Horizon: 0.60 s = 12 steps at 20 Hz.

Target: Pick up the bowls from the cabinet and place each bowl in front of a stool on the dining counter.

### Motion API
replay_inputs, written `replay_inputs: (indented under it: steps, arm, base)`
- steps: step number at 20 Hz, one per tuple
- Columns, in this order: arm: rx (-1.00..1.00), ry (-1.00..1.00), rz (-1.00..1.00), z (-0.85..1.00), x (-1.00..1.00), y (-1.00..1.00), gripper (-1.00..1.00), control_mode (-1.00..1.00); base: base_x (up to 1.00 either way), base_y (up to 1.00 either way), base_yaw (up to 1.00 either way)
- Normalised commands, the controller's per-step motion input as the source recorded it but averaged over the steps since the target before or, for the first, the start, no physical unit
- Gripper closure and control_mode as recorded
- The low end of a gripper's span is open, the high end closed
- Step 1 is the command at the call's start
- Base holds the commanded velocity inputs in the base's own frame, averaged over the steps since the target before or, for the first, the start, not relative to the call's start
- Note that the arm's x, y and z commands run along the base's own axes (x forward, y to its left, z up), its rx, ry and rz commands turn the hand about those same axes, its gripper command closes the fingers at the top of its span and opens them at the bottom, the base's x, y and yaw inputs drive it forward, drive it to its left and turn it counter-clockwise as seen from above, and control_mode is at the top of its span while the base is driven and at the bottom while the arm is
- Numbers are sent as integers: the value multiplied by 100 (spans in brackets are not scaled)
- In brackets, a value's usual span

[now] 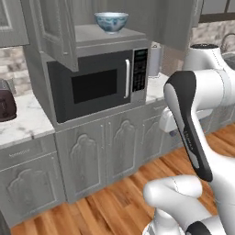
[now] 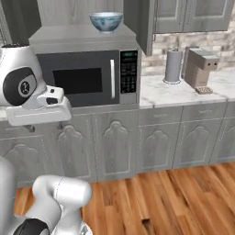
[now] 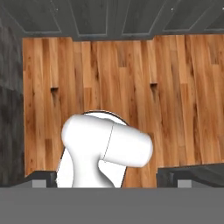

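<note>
The painted bowl (image 1: 111, 21) stands on the pale shelf of the cabinet (image 1: 104, 36), directly above the microwave (image 1: 98, 85), with the cabinet door (image 1: 54, 32) swung open. The right base view adds things to the right of the microwave – a paper towel roll (image 2: 173, 65) and a coffee machine (image 2: 200, 68) on the marble worktop (image 2: 176, 92). The left base view shows a dark toaster (image 1: 6, 100) left of the microwave. The arm is folded below the microwave and the hand looks down at the wood floor (image 3: 131, 87) – the gripper (image 3: 106, 180) has its fingers spread wide and holds nothing
</note>
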Motion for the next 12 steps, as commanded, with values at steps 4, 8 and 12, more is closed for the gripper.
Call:
replay_inputs:
  steps: [4,8,12]
  arm:
    - [0,0,0,0,0,0,-100,100]
    - [0,0,0,0,0,0,-100,100]
    - [0,0,0,0,0,0,-100,100]
  base:
    - [84,0,0]
    - [87,-11,0]
    - [81,-15,0]
